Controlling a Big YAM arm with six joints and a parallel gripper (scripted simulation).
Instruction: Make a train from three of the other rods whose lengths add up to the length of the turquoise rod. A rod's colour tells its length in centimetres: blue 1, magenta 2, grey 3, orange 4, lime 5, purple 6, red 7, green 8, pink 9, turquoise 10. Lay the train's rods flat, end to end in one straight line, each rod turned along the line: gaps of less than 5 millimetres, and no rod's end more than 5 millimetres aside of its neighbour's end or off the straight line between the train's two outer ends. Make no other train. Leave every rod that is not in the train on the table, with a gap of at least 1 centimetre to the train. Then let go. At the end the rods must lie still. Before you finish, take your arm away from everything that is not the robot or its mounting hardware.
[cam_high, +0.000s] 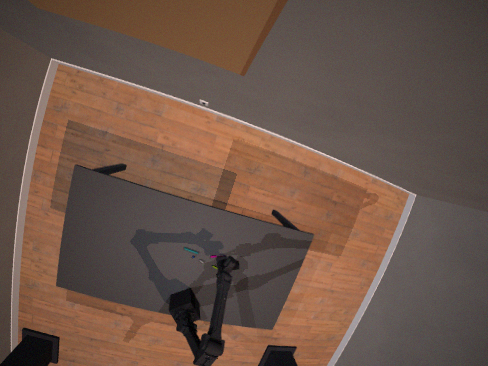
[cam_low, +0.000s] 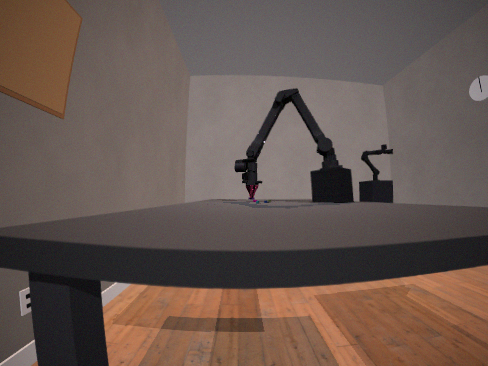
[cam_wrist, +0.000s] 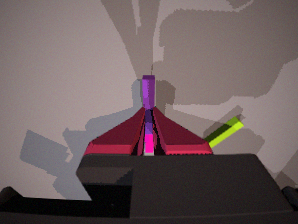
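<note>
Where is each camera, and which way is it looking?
Top: high above the table, looking down at an angle; the arm shows.

Exterior: beyond one table edge, low, looking across the tabletop; the whole arm shows.

Wrist: on the arm, looking along its tool; red fingers show.

Top and wrist share the lime rod.

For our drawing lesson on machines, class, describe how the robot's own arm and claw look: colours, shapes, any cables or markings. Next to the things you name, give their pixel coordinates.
The arm (cam_high: 218, 305) (cam_low: 270, 120) is matt black, with long, slim links and chunky rounded joints. The claw (cam_low: 252, 198) (cam_wrist: 148, 112) has a dark body and deep red, tapering fingers. No cables or markings can be made out.
</note>
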